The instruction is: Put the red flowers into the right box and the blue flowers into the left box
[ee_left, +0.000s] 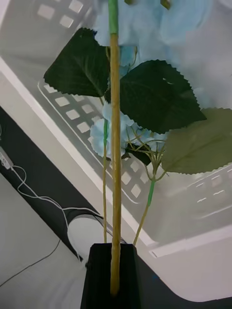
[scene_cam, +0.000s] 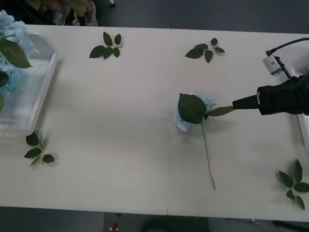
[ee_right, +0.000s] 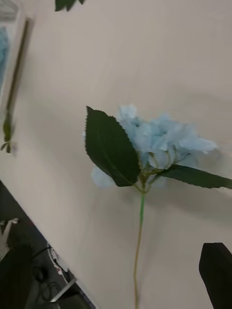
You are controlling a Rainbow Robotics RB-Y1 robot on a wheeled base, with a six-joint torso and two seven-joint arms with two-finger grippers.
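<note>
A blue flower (scene_cam: 180, 119) lies in the middle of the table, its stem pointing toward the front edge. My right gripper (scene_cam: 235, 104) hovers just right of its head, open, one black finger (ee_right: 217, 275) showing beside the bloom (ee_right: 159, 137). My left gripper (ee_left: 112, 248) is shut on the stem (ee_left: 114, 183) of another blue flower (ee_left: 145, 24), held over the left box (ee_left: 193, 241). That box (scene_cam: 29, 104) sits at the table's left end with blue flowers (scene_cam: 9, 29) inside. The right box (scene_cam: 305, 133) shows as a white edge at far right. The red flowers are out of view.
Loose green leaf sprigs lie at the back left (scene_cam: 107, 46), back centre-right (scene_cam: 206, 50), front left (scene_cam: 38, 149) and front right (scene_cam: 294, 183). A cable and small grey unit (scene_cam: 273, 63) sit above the right arm.
</note>
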